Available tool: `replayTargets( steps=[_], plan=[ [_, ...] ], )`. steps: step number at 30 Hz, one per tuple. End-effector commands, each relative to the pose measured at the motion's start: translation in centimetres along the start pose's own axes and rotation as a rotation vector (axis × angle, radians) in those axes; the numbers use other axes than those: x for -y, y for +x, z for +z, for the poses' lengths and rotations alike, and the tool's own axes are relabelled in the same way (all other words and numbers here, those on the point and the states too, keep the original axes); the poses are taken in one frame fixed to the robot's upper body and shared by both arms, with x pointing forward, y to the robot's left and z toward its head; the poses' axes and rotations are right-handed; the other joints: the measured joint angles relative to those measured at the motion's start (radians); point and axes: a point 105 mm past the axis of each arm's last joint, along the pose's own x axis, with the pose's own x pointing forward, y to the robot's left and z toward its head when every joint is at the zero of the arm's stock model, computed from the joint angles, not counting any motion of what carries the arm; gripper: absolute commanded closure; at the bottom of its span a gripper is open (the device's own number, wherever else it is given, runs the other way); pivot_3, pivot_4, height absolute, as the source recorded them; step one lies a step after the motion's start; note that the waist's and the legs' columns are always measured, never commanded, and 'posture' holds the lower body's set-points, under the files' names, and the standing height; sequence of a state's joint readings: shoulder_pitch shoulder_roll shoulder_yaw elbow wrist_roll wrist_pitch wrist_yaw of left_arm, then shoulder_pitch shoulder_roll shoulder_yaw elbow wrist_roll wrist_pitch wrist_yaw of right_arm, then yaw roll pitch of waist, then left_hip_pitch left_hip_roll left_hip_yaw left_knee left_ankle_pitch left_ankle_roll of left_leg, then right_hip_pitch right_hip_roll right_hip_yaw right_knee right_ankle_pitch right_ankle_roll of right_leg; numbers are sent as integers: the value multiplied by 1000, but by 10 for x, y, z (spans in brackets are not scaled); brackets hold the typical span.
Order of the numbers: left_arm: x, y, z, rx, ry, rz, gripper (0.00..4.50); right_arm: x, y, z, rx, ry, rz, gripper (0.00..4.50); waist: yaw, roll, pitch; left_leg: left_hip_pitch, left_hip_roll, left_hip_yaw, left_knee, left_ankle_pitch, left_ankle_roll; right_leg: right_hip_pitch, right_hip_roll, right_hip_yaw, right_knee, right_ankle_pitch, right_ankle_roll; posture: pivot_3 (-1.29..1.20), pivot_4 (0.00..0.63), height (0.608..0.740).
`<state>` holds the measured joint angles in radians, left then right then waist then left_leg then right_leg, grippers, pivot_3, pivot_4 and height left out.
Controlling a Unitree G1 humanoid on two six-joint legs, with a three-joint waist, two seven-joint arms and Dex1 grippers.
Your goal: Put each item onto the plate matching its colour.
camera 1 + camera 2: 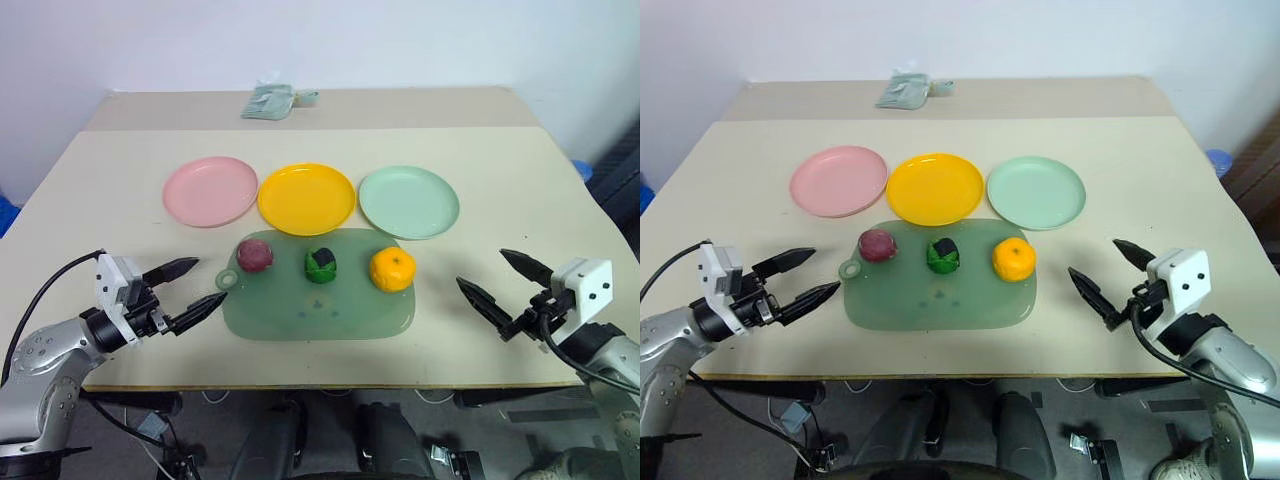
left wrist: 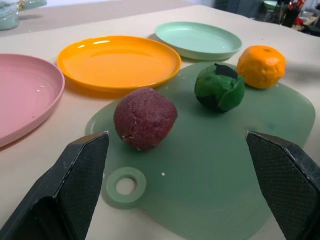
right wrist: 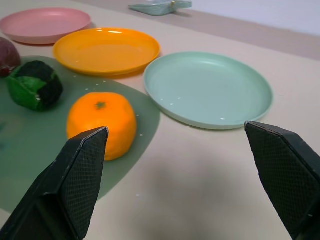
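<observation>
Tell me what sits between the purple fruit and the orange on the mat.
The green fruit, apart from both the purple fruit and the orange, in the eye views.

Materials and surface finish

Pink plate (image 1: 210, 191), yellow plate (image 1: 306, 197), mint plate (image 1: 408, 201): smooth glossy plastic. Green mat (image 1: 300, 310): translucent, satin. Red-purple piece (image 2: 145, 118): matt, cracked, rough. Orange piece (image 3: 102, 123): dimpled. Table (image 1: 90, 190): matt. Finger pads (image 2: 82, 170): black, cross-hatched.

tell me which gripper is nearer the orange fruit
Right. The right gripper hangs open just off the mat's edge beside the orange fruit; the left gripper is open across the mat, nearer the red-purple fruit.
</observation>
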<state>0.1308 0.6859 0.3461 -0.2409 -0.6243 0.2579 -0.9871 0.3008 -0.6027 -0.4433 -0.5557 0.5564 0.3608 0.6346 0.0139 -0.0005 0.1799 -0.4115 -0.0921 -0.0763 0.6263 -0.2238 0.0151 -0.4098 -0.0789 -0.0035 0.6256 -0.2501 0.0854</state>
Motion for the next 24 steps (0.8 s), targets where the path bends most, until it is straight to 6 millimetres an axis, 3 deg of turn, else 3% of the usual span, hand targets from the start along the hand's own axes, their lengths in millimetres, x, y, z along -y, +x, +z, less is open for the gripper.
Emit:
replayTargets(
  steps=[1, 6, 11, 16, 20, 24],
  plan=[
    [0, -2, 12, 19, 33, 0, 0, -5, -9, 10, 38, -22, -7, 36, 0, 0, 0, 0, 0, 0, 0, 0, 0, 0, 0, 0, 0, 0, 0, 0, 150, 740],
    [-1, 1, 13, 34, 27, 4, 0, -14, -20, 10, 46, -18, -8, 36, -1, 0, 0, 0, 0, 0, 0, -1, 1, 0, 0, 0, -1, 0, 0, 0, 150, 740],
    [-3, 6, 12, 31, 45, 27, 0, -15, -17, 16, 79, -23, 25, 36, -4, 0, 0, 0, 1, 1, 0, -1, 1, 0, 0, 0, -1, 0, 1, 0, 150, 740],
    [-12, 20, 11, 35, 13, 118, 0, -18, 13, 32, 132, -42, 212, 36, -3, -1, 0, 0, 1, 1, 1, -1, 1, 0, -1, 0, -1, 0, 1, 0, 150, 740],
    [-12, 35, 13, 36, -12, 106, 0, -28, 40, 38, 145, -66, 385, 36, 0, -1, 0, 0, 1, 1, 0, 0, 1, -1, -1, -2, -1, 0, 0, 0, 150, 740],
    [-13, 49, 11, 3, -2, 90, 0, -38, 54, 40, 123, -81, 540, 36, 2, -1, 1, -1, 0, 1, 0, 1, 4, -1, -1, -2, -2, 1, 1, 0, 150, 740]
  ],
)
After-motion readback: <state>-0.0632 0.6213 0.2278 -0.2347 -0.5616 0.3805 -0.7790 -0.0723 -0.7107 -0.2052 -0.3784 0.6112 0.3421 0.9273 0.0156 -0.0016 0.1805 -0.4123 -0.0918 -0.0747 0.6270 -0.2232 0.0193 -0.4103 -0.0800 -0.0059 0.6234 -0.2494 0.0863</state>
